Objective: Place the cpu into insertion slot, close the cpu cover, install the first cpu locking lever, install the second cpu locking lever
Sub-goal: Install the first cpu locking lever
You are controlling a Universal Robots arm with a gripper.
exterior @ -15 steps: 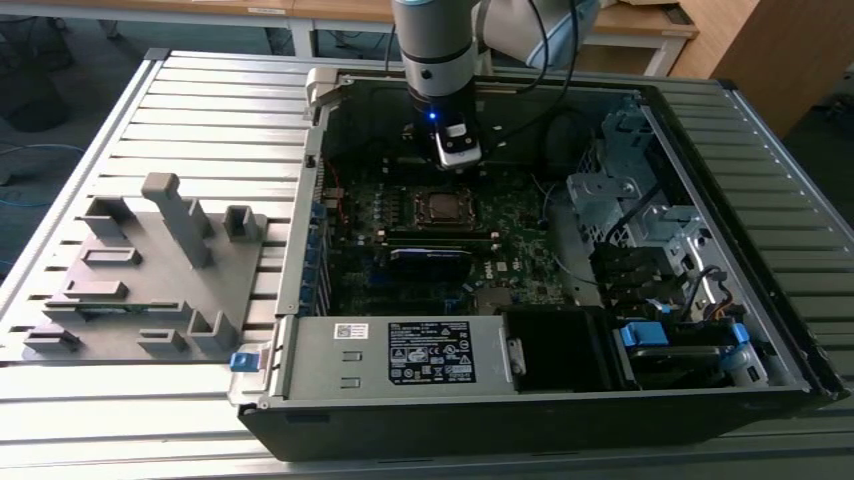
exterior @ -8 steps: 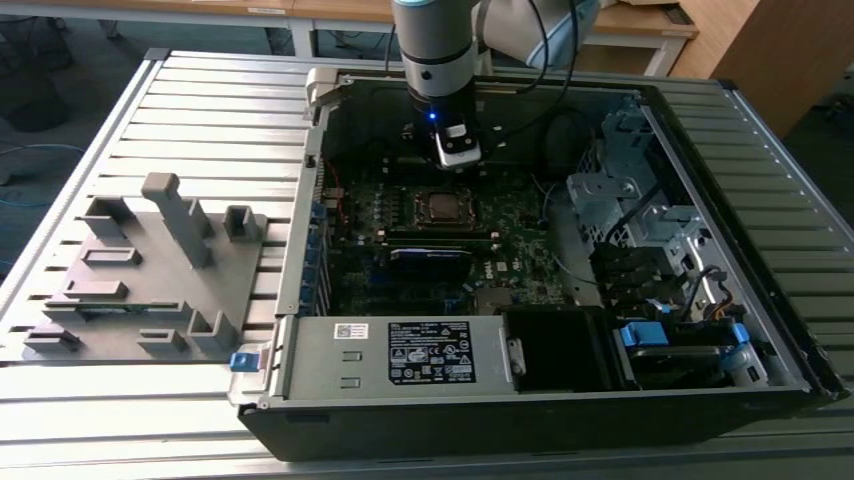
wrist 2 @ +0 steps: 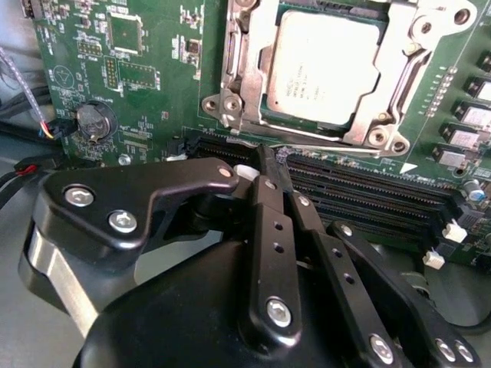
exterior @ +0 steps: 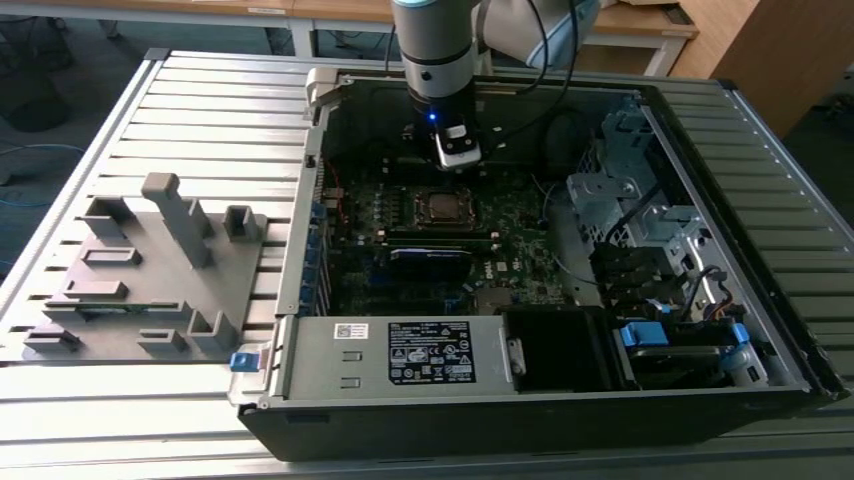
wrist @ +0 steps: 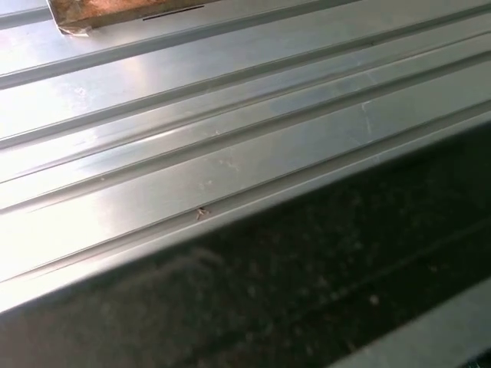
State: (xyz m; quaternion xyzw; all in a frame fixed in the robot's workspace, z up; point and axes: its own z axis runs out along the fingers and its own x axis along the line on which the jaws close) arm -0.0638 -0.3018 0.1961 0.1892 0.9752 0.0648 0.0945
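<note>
Ext view, L to R: grey fixture block (exterior: 140, 270) on slatted table (exterior: 80, 150), then open PC case (exterior: 534, 400). Gripper (exterior: 458, 160) hangs inside case, just beyond cpu (exterior: 441, 206). Second wrist view: fingers (wrist 2: 274, 230) pressed together, holding nothing; cpu (wrist 2: 326, 65) seated in insertion slot (wrist 2: 238, 84), cpu cover (wrist 2: 410, 69) down around it.

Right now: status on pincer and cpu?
Pincer shut, empty, just off the socket. Cpu seated in insertion slot, cpu cover down. Thin lever nearest the tips.
</note>
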